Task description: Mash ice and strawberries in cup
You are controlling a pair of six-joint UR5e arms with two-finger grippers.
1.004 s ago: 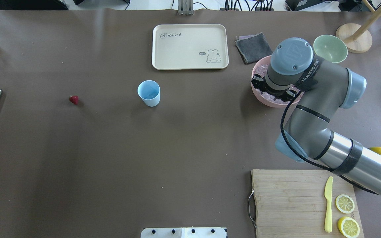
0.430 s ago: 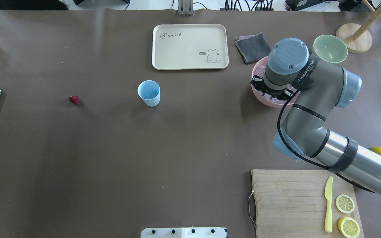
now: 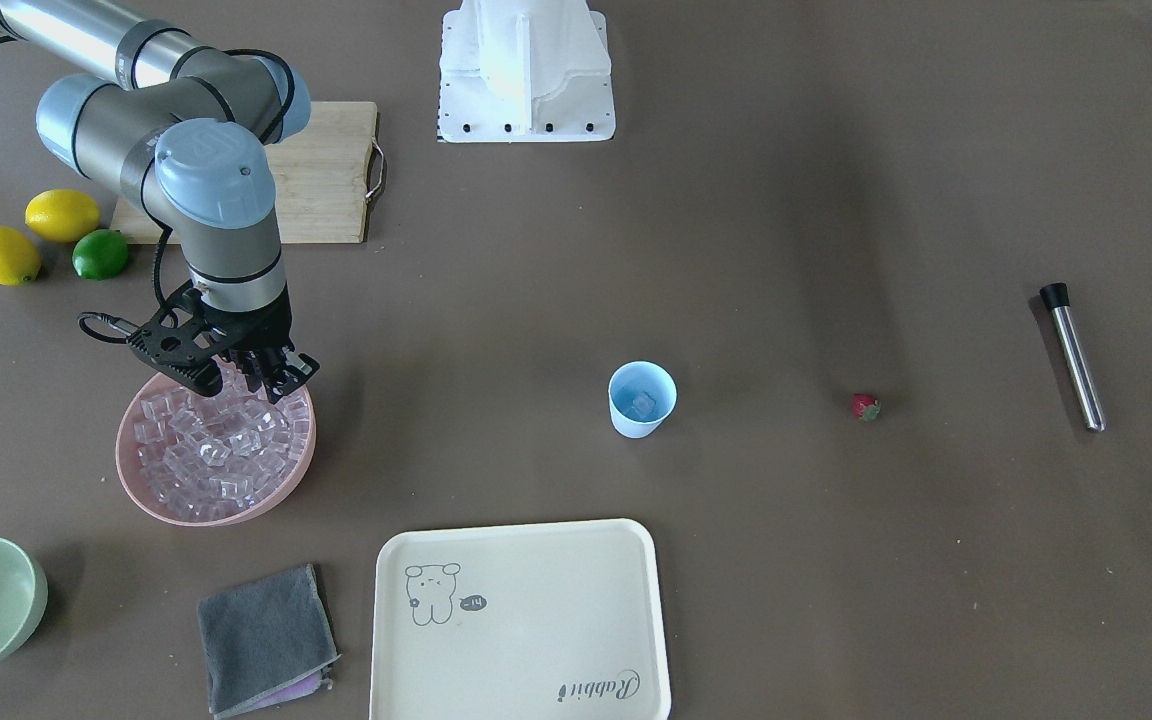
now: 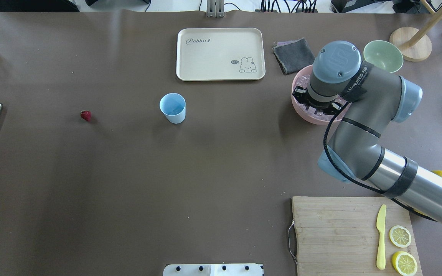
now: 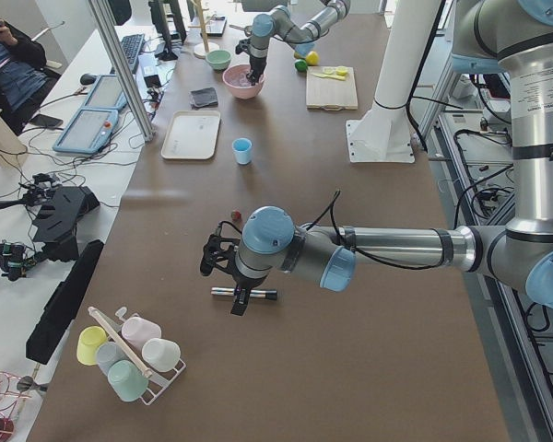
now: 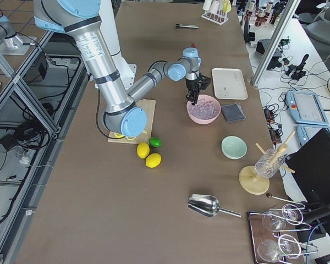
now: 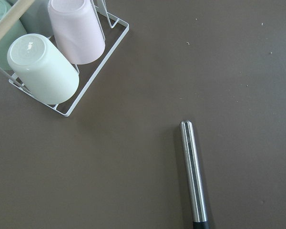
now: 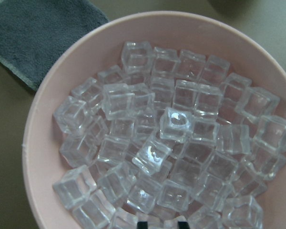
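Being held over the ice [image 8: 152,143] in the pink bowl [image 8: 38,143], right gripper [image 3: 271,378] with fingertips [image 8: 142,224] narrowly parted, pale blue cup [image 3: 641,418] containing one cube [image 3: 643,404] mid-table, strawberry [image 3: 865,407] well apart, left gripper [image 5: 212,262] fully open.

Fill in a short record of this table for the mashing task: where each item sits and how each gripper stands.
cup: upright mid-table, at least one ice cube inside
ice: mostly heaped in the pink bowl
strawberry: on the bare table, apart from the cup
steel muddler: lying flat, beyond the strawberry
right gripper: closed, most likely on an ice cube, over the ice in the bowl
left gripper: above the muddler; fully open
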